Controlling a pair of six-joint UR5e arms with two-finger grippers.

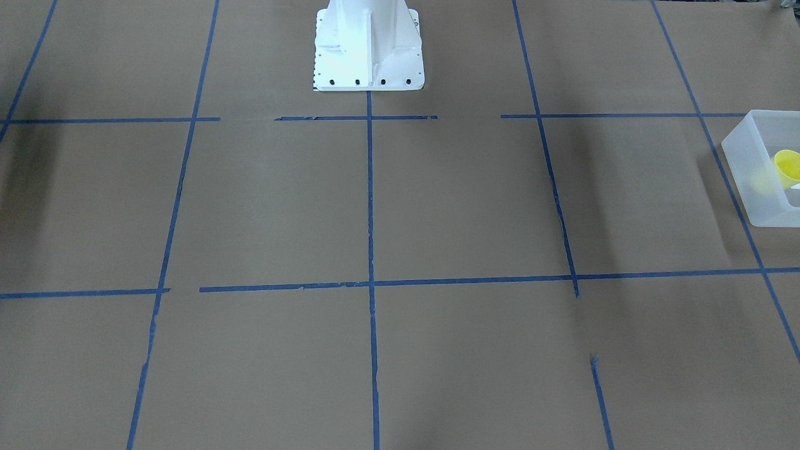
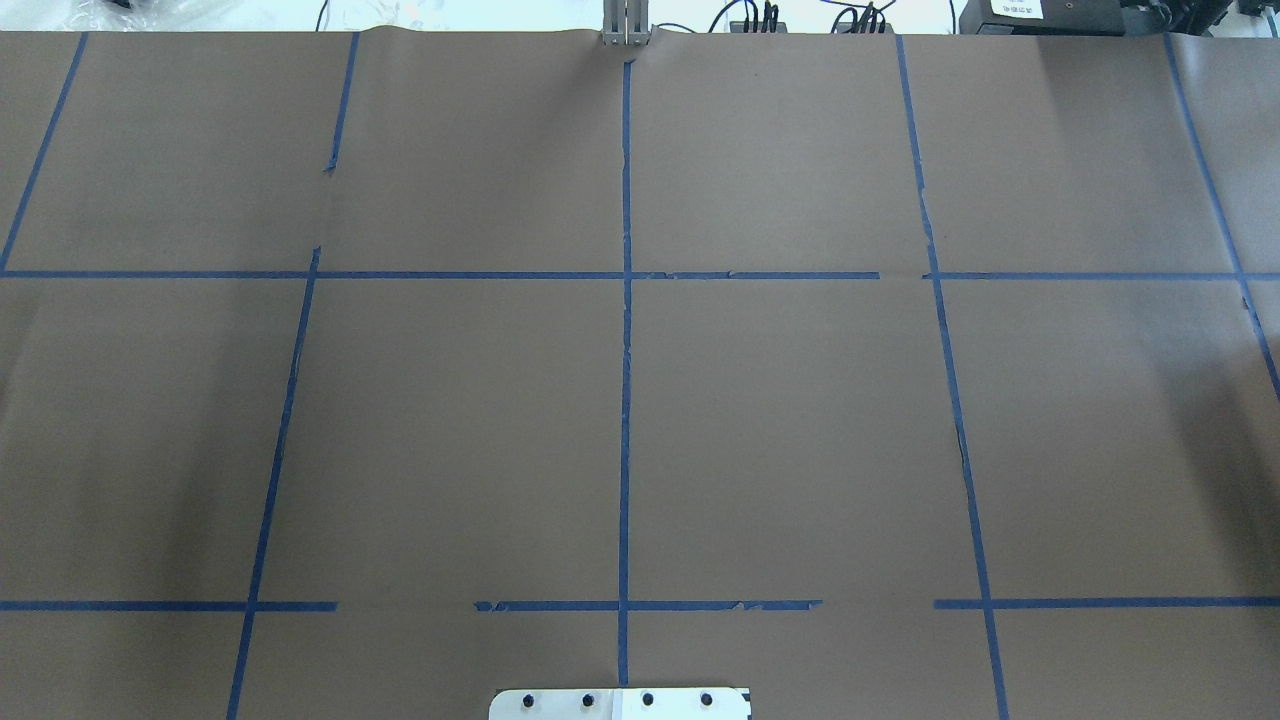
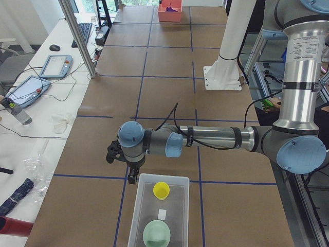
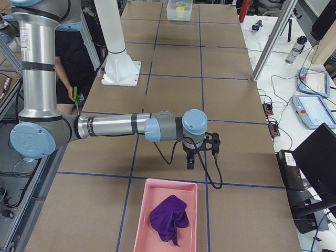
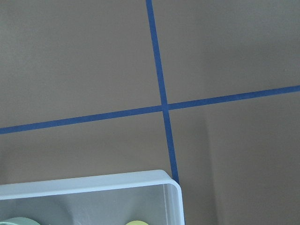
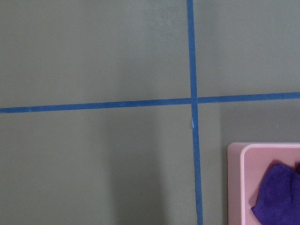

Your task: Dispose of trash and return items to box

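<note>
**At both table ends: one gripper beside each bin**

Toward the robot's left end of the table (image 2: 450,430), in the exterior left view: left gripper (image 3: 132,178) pointing down, just beside the clear box (image 3: 177,211), at about 11 o'clock from it. Its fingers are spread wide open, not touching the rim.

Inside the box: yellow cup (image 3: 161,190) at the 12 o'clock end, green bowl (image 3: 157,234) at the 6 o'clock end, small white slip (image 3: 162,214) lying flat between, apart from both. From the left wrist camera, only a box corner at 7 o'clock, just below a crossing of blue tape (image 2: 625,400). Across the table, in the front-facing view, same box cut off at 3 o'clock, cup showing inside.

Toward the robot's right end, in the exterior right view: right gripper (image 4: 190,163) pointing down over the brown paper, near the pink tray (image 4: 149,199), at about 1 o'clock from it and apart from its rim. Finger state impossible to tell from this side view.

Crumpled in the tray's middle: purple cloth (image 4: 168,218). From the right wrist camera, tray corner and cloth edge at 4 o'clock.

At 12 o'clock of the front-facing view: white pedestal (image 1: 367,44), bolted down on the centre tape line.
</note>
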